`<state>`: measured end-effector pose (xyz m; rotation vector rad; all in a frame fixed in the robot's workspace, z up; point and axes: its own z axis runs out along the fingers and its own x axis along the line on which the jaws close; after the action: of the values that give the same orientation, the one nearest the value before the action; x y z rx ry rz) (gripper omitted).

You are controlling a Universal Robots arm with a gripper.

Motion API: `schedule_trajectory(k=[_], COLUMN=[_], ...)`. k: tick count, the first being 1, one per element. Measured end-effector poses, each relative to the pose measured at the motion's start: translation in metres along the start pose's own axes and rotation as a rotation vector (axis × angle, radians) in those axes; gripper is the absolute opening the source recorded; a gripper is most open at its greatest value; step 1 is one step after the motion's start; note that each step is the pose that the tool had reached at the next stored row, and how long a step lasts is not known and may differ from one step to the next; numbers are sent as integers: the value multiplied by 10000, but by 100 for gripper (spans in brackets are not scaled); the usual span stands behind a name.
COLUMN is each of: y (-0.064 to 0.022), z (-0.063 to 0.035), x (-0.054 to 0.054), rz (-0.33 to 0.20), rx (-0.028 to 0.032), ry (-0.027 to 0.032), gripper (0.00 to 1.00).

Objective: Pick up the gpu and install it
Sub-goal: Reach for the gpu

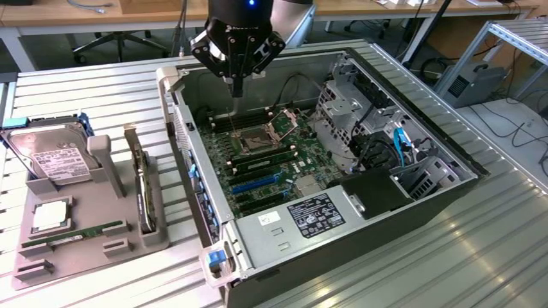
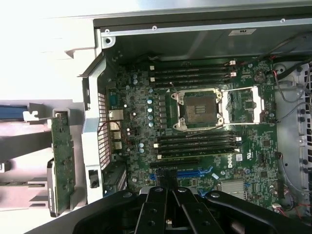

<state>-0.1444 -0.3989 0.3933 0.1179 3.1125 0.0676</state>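
The gpu stands on edge in a slot of the grey holder, at the exterior view's left, beside the open computer case. In the wrist view the gpu shows its green circuit face just outside the case's rear wall. My gripper hangs over the far end of the case, above the motherboard, well apart from the gpu. Its fingers are pressed together and hold nothing. RAM slots lie on the motherboard just below the gripper.
The grey holder also carries a silver hard drive, a processor chip and a green RAM stick. Inside the case are an open CPU socket, drive cages and cables. Everything rests on a ribbed metal table.
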Motion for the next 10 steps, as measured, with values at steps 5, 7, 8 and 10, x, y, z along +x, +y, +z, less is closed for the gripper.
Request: schedule_trajectory(k=[5, 7, 8, 10], y=[-1, -1, -1, -2], z=[0, 0, 0, 0], x=[10, 15, 17, 23], rz=[0, 0, 0, 0], rx=[-1, -1, -1, -1], ry=[0, 0, 0, 0], gripper=[11, 11, 11, 11])
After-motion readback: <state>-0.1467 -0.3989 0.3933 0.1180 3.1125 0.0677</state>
